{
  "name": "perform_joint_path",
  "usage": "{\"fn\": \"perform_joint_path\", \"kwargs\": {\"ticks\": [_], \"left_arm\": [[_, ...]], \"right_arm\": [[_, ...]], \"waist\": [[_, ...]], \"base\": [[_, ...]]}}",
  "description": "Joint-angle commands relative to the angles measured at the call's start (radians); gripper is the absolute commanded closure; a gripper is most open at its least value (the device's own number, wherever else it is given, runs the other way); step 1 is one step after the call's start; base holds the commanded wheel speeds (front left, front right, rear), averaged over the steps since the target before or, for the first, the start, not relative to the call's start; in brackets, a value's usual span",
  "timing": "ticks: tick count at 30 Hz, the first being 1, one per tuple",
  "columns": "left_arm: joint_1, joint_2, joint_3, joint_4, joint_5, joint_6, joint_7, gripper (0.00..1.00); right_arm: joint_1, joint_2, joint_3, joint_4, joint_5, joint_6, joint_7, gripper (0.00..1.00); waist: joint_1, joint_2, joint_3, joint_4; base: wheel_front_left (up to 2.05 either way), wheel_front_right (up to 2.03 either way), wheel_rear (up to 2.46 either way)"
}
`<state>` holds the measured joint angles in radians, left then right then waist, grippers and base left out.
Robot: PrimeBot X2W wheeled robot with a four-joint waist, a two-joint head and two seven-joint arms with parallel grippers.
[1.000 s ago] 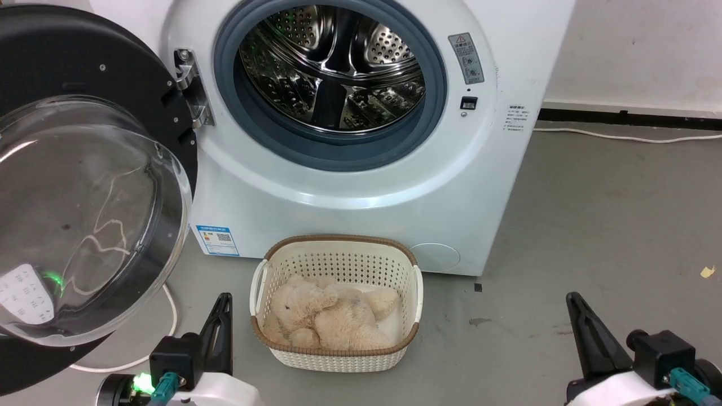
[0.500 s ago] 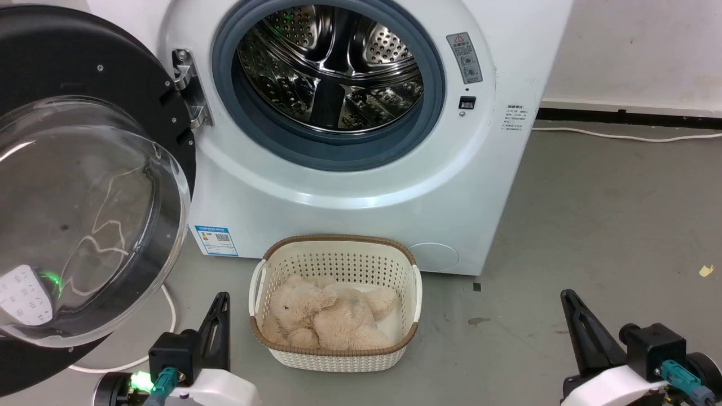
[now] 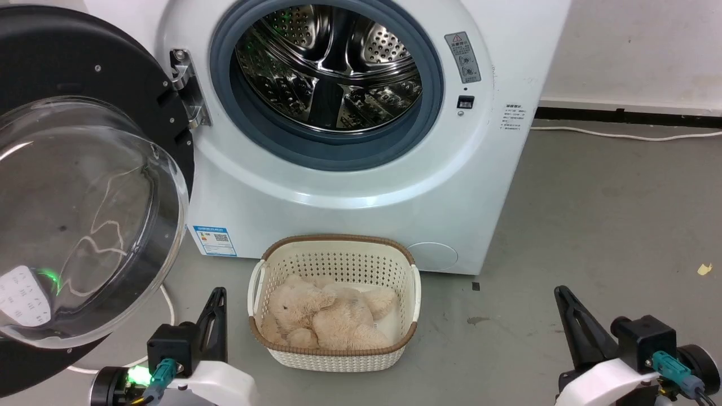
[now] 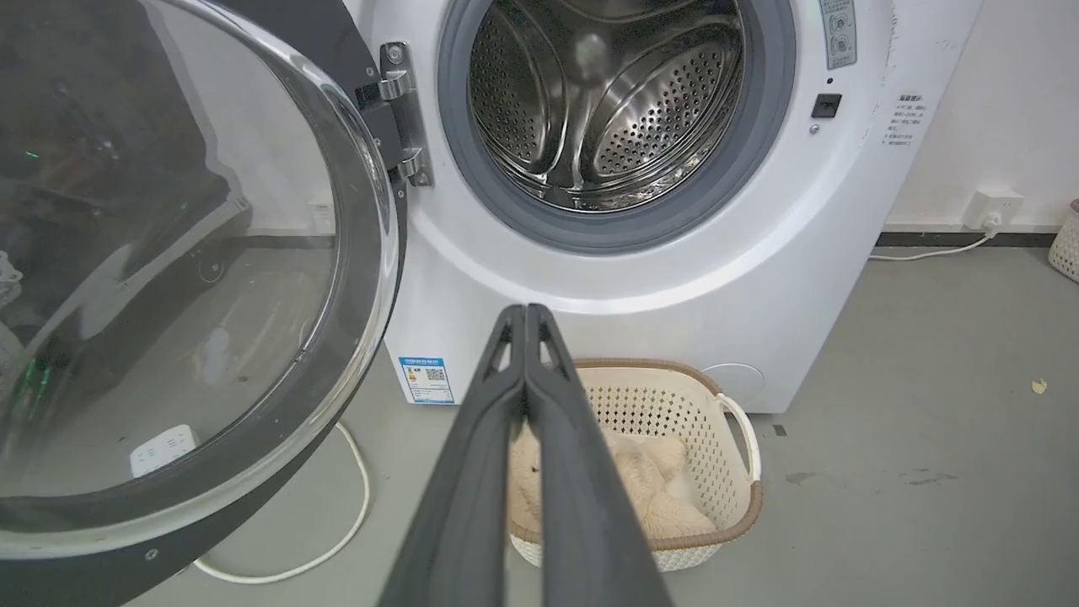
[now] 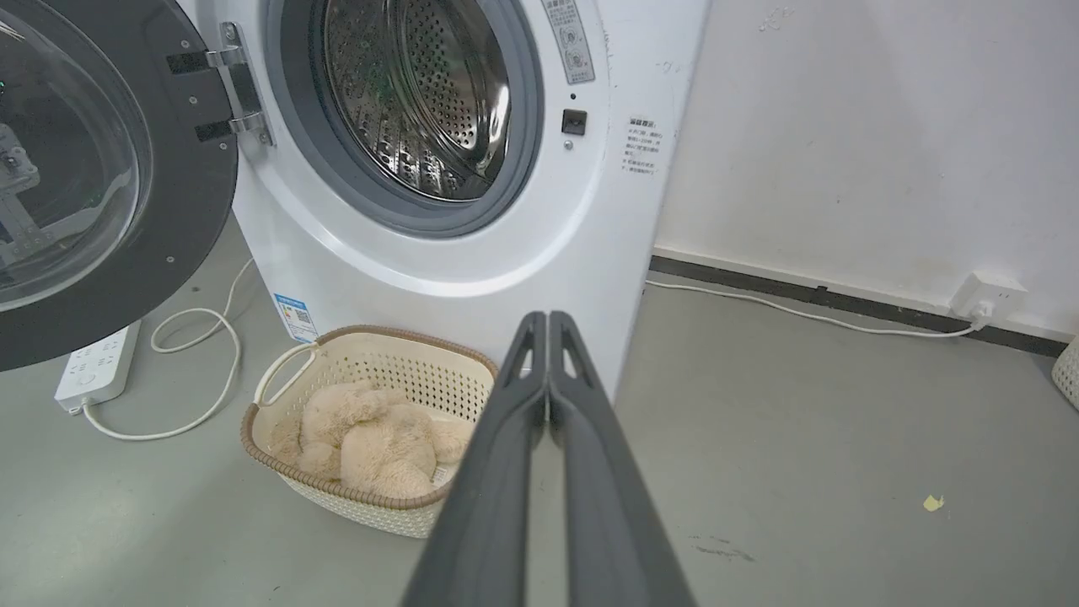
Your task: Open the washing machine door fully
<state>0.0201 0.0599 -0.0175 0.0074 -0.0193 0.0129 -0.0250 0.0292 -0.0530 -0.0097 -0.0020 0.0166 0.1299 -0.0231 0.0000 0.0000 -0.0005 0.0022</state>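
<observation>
The single washing machine door (image 3: 84, 186) stands wide open, hung on its hinge (image 3: 189, 90) at the left edge of the one washing machine (image 3: 350, 197). The job looks done (perhaps a little swing remains). There are two grippers, the left gripper (image 3: 218, 299) and the right gripper (image 3: 564, 296), both pinched closed on nothing and low over the floor. One basket (image 3: 338, 243) holds one plush toy (image 3: 324, 318).

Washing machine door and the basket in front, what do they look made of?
The washing machine door: black frame, likely plastic, around a clear bulging window, glass or plastic, showing reflections. The basket: probably cream moulded plastic, perforated walls, brown woven-look rim.
</observation>
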Motion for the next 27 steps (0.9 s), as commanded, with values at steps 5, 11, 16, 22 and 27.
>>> {"fn": "perform_joint_path", "kwargs": {"ticks": [5, 11, 16, 22, 27], "left_arm": [[-0.017, -0.006, 0.011, -0.006, 0.013, -0.009, 0.015, 1.00], [-0.020, -0.010, 0.018, -0.007, 0.019, -0.013, 0.025, 1.00], [-0.020, -0.010, 0.018, -0.007, 0.019, -0.013, 0.025, 1.00], [-0.020, -0.010, 0.018, -0.007, 0.019, -0.013, 0.025, 1.00], [-0.020, -0.010, 0.018, -0.007, 0.019, -0.013, 0.025, 1.00]], "right_arm": [[-0.024, 0.003, 0.006, 0.002, -0.011, 0.001, 0.013, 1.00], [-0.029, 0.003, 0.010, 0.002, -0.017, 0.001, 0.023, 1.00], [-0.029, 0.003, 0.010, 0.002, -0.017, 0.001, 0.023, 1.00], [-0.029, 0.003, 0.010, 0.002, -0.017, 0.001, 0.023, 1.00], [-0.029, 0.003, 0.010, 0.002, -0.017, 0.001, 0.023, 1.00]], "waist": [[0.0000, 0.0000, 0.000, -0.001], [0.0000, 0.0000, 0.000, -0.002], [0.0000, 0.0000, 0.000, -0.002], [0.0000, 0.0000, 0.000, -0.002], [0.0000, 0.0000, 0.000, -0.002]], "base": [[0.00, 0.00, 0.00], [0.00, 0.00, 0.00], [0.00, 0.00, 0.00], [0.00, 0.00, 0.00], [0.00, 0.00, 0.00]]}}
